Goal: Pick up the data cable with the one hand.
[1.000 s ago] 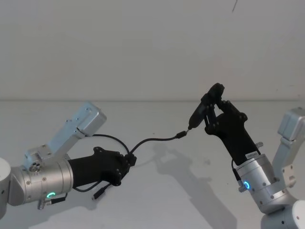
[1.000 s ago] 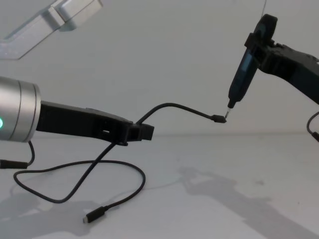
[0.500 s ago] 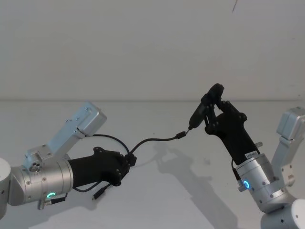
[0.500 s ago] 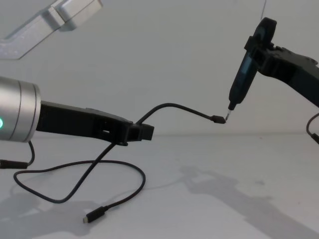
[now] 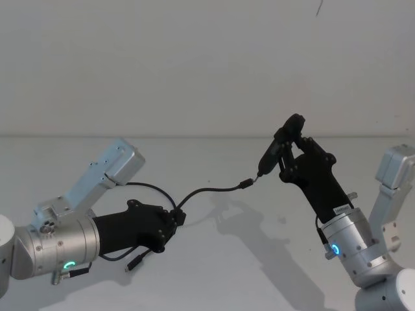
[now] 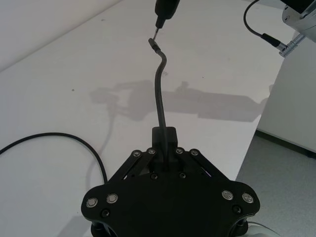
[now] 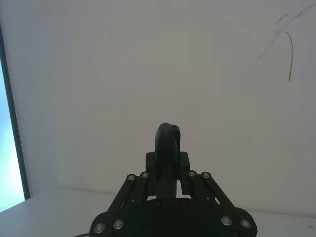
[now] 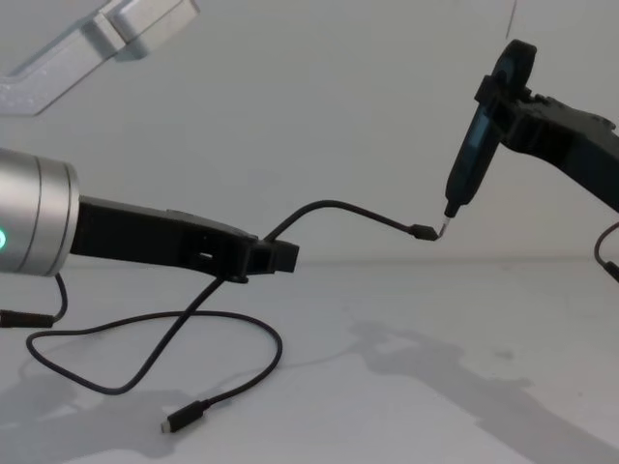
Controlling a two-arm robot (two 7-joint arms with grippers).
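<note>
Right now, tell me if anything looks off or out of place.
Nothing is damaged or spilled. The left tool is shut on the data cable, whose raised plug meets the tip of the pen-shaped device held by the right tool. The cable's other end trails loose on the table.

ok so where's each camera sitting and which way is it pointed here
Head view: high on the robot, looking down at the table; shows both arms, left gripper clamping the data cable, right gripper clamping the pen-shaped tool.
Chest view: lower, looking across the table; left gripper, cable's free plug lying on the table.
Left wrist view: behind the left gripper, looking along the cable.
Right wrist view: behind the right gripper, facing the wall.
Head, chest and left wrist views share the cable plug at the tool tip.
</note>
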